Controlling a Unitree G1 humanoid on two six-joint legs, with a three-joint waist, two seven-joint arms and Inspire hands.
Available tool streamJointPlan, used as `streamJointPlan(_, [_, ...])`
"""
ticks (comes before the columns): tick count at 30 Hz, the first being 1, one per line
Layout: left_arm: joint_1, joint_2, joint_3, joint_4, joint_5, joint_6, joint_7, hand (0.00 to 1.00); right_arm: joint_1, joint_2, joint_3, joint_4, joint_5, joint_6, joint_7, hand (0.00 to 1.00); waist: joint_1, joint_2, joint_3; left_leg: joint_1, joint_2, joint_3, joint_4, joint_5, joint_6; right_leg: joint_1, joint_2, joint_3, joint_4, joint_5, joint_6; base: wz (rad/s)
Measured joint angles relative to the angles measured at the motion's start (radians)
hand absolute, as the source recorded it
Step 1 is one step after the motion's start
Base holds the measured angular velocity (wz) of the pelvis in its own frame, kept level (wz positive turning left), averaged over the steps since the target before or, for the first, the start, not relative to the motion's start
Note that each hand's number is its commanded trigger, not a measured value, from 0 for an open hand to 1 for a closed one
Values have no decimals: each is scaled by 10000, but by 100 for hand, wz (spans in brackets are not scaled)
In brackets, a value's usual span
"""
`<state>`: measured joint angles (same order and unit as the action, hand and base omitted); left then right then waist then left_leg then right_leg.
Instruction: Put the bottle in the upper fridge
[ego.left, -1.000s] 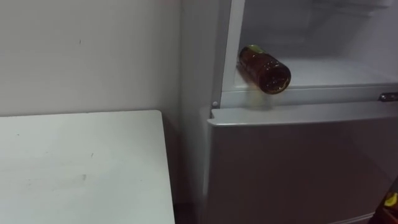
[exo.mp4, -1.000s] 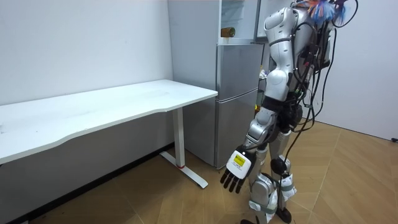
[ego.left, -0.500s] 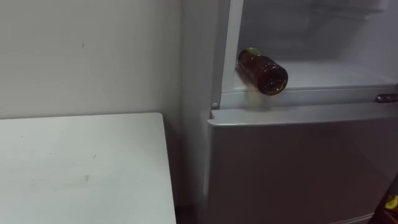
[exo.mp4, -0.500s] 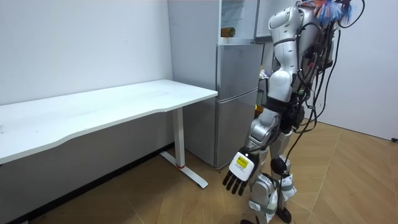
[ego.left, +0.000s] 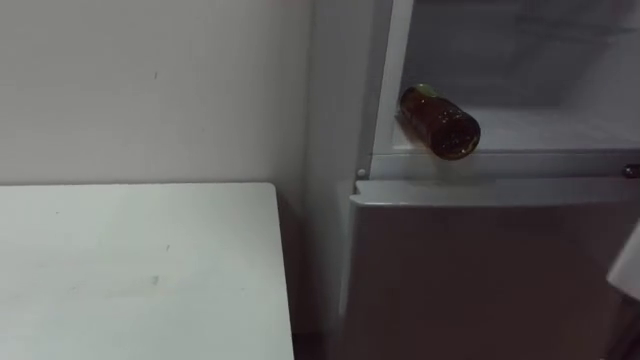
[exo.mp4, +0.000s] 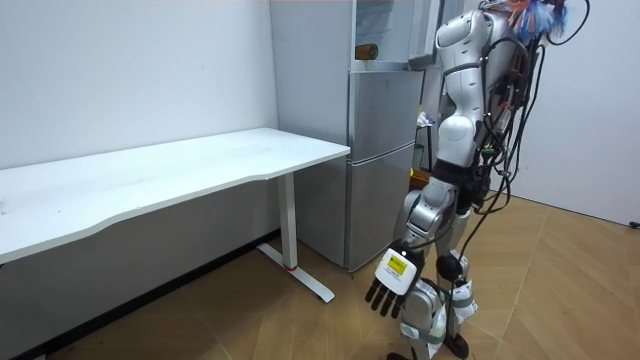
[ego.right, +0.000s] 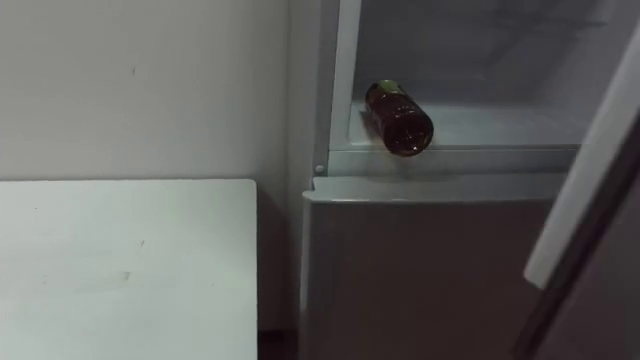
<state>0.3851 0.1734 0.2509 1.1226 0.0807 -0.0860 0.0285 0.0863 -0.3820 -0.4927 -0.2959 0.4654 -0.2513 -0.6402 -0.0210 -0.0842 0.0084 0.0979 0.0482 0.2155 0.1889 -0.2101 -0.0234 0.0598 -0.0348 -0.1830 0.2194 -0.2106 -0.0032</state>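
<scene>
Your brown glass bottle (ego.left: 440, 122) is in the tall grey three-door fridge (ego.left: 480, 270) right now. It lies on its side on the pale floor of the open upper compartment, at the front left corner. Its round base faces out at the front edge and its neck points back inside, and nothing is touching it. Below it the fridge's lower doors are closed flat. The upper door stands open, and you can see its pale edge (ego.right: 580, 170) slanting down to the right of the compartment. Left of the fridge, just beside its side wall, you have the long white tabletop (ego.left: 140, 270) on its white leg, running along the plain white wall (exo.mp4: 130, 70). In the room view your robot stands upright on the patterned wooden floor (exo.mp4: 250, 320), close in front of the fridge and facing it. The left hand (exo.mp4: 392, 283) hangs low at its side, down near the foot of the fridge. Its dark fingers are loose and pointing at the floor, holding nothing.
</scene>
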Motion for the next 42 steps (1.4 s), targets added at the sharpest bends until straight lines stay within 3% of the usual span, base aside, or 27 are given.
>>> streamJointPlan(11, [4, 0, 8, 0, 4, 17, 33, 0, -1, -85, -8, -60, -35, 22, 159, 0, -21, 158, -58, 14, 14, -31, -17, -1, 0, 41, -2, -93, -1, 18, -23, 0])
streamJointPlan(23, [-8, 0, -227, -27, 1, 23, 30, 0, -117, -85, 32, -147, -14, 45, 1016, 0, -10, -42, -38, 9, 15, -46, -14, -3, -2, 73, 1, -119, -9, 16, -21, 0])
streamJointPlan(33, [-49, 0, -402, -20, 2, 21, 12, 0, -614, -85, 622, -145, -39, 44, 1625, 0, 15, 16, -14, -5, 17, -76, -20, -6, -1, 52, 3, -139, -16, 16, -21, 0])
streamJointPlan(37, [-51, 0, -398, -20, 7, 75, -12, 0, -836, -85, 790, -143, -50, 47, 1665, 0, 22, 73, -79, 3, 11, -152, -21, -5, -1, 108, 2, -205, -11, 17, -22, 5])
streamJointPlan(42, [-47, 0, -401, -21, 5, 152, -8, 0, -862, -85, 791, -143, -50, 49, 1783, 0, 40, 61, -58, 5, 3, -261, 5, -2, -2, 173, -8, -294, -43, 17, -23, 6])
